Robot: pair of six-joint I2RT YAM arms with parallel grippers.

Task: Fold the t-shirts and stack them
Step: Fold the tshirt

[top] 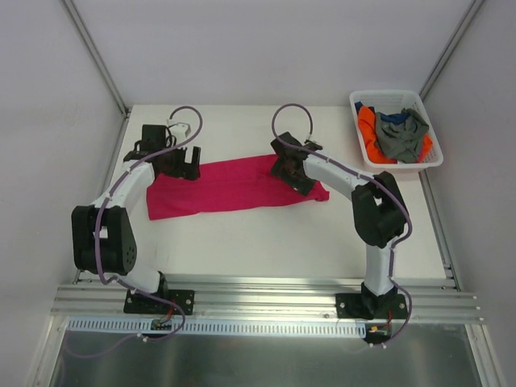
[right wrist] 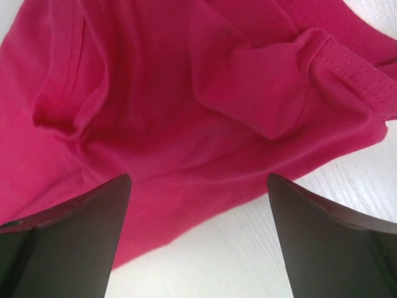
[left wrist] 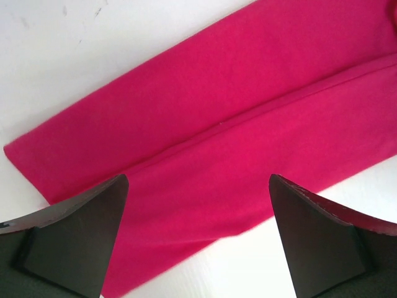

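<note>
The magenta-pink t-shirt [top: 230, 184] lies folded lengthwise into a long band across the middle of the table. My left gripper [top: 187, 168] is open and empty over its far left end, whose smooth folded cloth [left wrist: 236, 112] fills the left wrist view. My right gripper [top: 292, 179] is open and empty over its right end, where a rumpled sleeve and collar [right wrist: 291, 81] show. The grey [top: 403, 137], orange [top: 369, 129] and dark blue [top: 393, 118] t-shirts lie crumpled in the basket.
A white plastic basket [top: 430, 129] stands at the back right corner. Grey walls enclose the table on three sides. An aluminium rail [top: 258, 300] runs along the near edge by the arm bases.
</note>
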